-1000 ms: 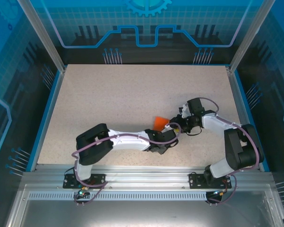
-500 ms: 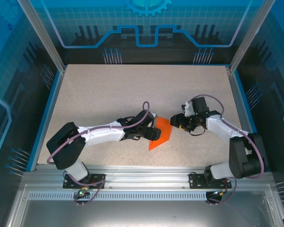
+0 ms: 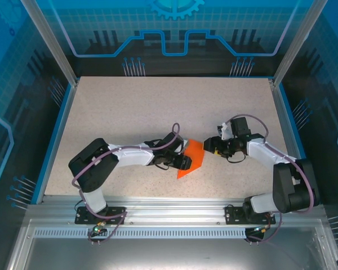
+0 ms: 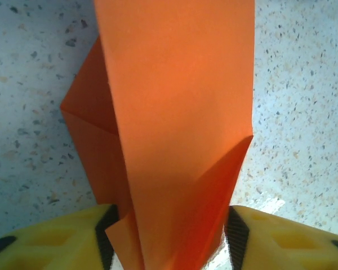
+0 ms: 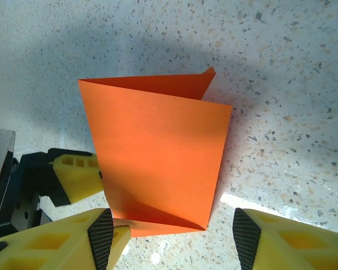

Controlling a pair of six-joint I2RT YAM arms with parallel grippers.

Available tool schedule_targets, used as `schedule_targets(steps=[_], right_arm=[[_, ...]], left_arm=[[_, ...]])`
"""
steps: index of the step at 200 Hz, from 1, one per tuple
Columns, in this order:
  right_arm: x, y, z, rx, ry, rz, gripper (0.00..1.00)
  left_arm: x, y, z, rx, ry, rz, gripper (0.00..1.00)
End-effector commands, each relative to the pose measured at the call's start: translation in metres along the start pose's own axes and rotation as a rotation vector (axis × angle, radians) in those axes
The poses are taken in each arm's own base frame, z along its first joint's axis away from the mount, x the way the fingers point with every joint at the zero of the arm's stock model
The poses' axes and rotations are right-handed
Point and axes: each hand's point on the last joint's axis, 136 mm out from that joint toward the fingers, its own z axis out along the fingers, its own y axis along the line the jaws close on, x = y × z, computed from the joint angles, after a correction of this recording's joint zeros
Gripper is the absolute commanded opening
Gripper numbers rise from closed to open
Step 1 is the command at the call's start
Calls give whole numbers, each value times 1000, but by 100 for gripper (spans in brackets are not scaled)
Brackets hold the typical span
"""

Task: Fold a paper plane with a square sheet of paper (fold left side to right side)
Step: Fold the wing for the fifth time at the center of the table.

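**Paper mid-fold:** A folded orange sheet of paper (image 3: 194,157) is pictured on the speckled tabletop (image 3: 129,107), toward the near edge and between the two grippers. The left gripper (image 3: 183,162) is seen at the sheet's left side. The right gripper (image 3: 210,147) is seen just beside its right edge, and the two arms are extended toward it from opposite sides.

In the left wrist view, the sheet (image 4: 180,112) is shown doubled over on itself. A broad upper layer is seen, and a darker flap juts out to the left. The sheet's near end is taken in between the yellow fingers (image 4: 50,242) of the left gripper (image 4: 168,233). The jaws are set partway apart, one on each side of the loose fold. Whether the paper is actually pinched cannot be told.

In the right wrist view, the sheet (image 5: 158,152) is shown as a four-sided panel. A lower layer is exposed along its far edge, and a slanted crease is seen close to its near edge. The right gripper (image 5: 173,233) is spread wide, with nothing grasped. The paper's near edge is framed between its fingertips (image 5: 101,239), and the near left corner lies just beside the left-hand one. One yellow finger (image 5: 73,177) of the left gripper is seen against the sheet's left edge.
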Motion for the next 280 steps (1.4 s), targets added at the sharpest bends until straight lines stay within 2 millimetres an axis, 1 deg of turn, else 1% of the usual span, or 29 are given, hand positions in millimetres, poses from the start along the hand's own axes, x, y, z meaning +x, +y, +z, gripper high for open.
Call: schedule_targets(steps=[1, 14, 27, 39, 59, 68, 90, 125, 162, 165, 178, 191, 203, 230, 236, 249, 253, 280], right_arm=[[1, 0, 5, -49, 13, 0, 61], [1, 1, 8, -66, 17, -6, 60], [-1, 3, 10, -85, 13, -19, 60], [-3, 9, 11, -126, 6, -39, 60], [-9, 20, 11, -209, -19, -79, 60], [-11, 23, 11, -238, -28, -101, 61], [-14, 32, 13, -319, -36, -135, 61], [-22, 45, 18, -431, -22, -146, 62], [-31, 52, 20, -482, -22, -152, 61], [-34, 56, 19, -496, -33, -168, 60], [-37, 61, 21, -535, -19, -158, 57], [-39, 65, 23, -554, -8, -160, 51], [-40, 65, 26, -550, -3, -156, 44], [-43, 62, 31, -528, -3, -137, 18], [-45, 62, 32, -524, -4, -136, 14], [-47, 61, 36, -506, 2, -123, 11], [-47, 61, 38, -500, 6, -121, 10], [-52, 60, 45, -459, 12, -100, 6]], left_arm=[[-11, 0, 0, 35, -20, -21, 41], [-13, 1, -2, 55, -33, -28, 31], [-17, -2, -7, 101, -53, -28, 22], [-22, -5, -13, 156, -72, -33, 15], [-31, -10, -26, 244, -111, -36, 8], [-35, -9, -33, 266, -124, -39, 5], [-44, -9, -48, 315, -158, -45, 3], [-59, -13, -73, 414, -207, -49, 2], [-68, -19, -84, 458, -217, -28, 2], [-69, -20, -85, 462, -216, -26, 1], [-71, -20, -85, 467, -214, -24, 1], [-72, -20, -85, 469, -211, -21, 1], [-73, -17, -83, 461, -209, -31, 1], [-78, 1, -73, 419, -195, -72, 0], [-79, 5, -70, 412, -190, -80, 0], [-82, 9, -63, 407, -173, -87, 0], [-82, 12, -57, 403, -162, -92, 0], [-88, 19, -38, 390, -127, -107, 0]])
